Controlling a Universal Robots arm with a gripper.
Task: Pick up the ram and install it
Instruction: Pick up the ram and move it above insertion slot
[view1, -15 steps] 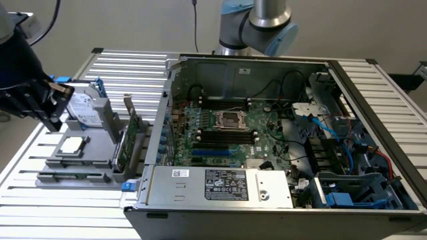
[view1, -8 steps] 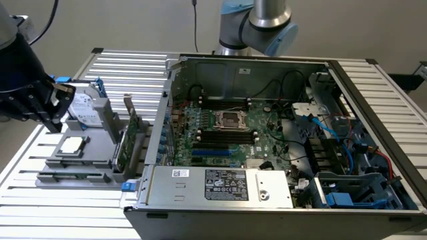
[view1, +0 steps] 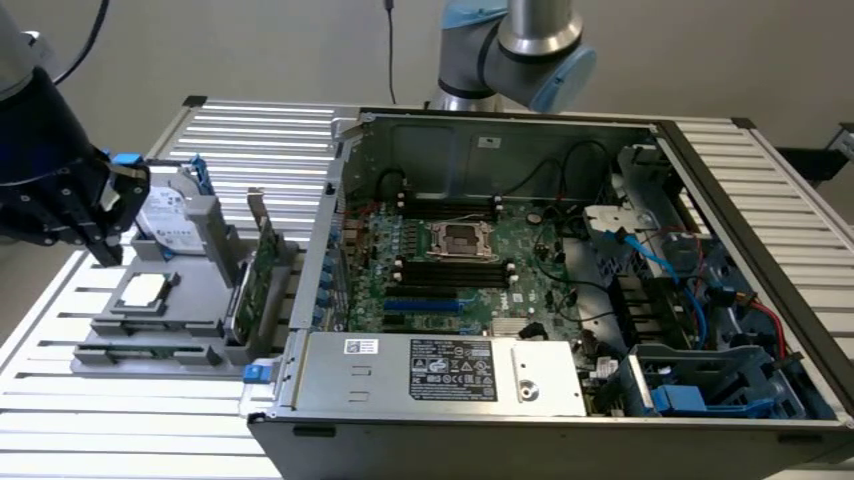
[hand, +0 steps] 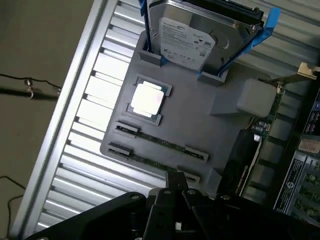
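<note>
Two ram sticks lie edge-up in the slots of a grey fixture (hand: 200, 120): one ram (hand: 162, 143) beside the CPU, the other ram (hand: 150, 162) nearer the fixture's edge. In the exterior view they show as thin green strips (view1: 147, 352) at the fixture's front. My gripper (hand: 176, 184) is shut with nothing in it and hovers over one end of the outer stick. In the exterior view the black-wrapped gripper (view1: 104, 250) hangs at the exterior view's left, above the fixture's (view1: 200, 300) front part.
The fixture also holds a hard drive (hand: 192, 37) in blue rails, a CPU (hand: 147, 99) and an upright green expansion card (view1: 260, 270). The open computer case (view1: 747, 250), with its motherboard (view1: 454, 270) and black memory slots (view1: 454, 268), lies at the exterior view's right on the slatted metal table (view1: 134, 430).
</note>
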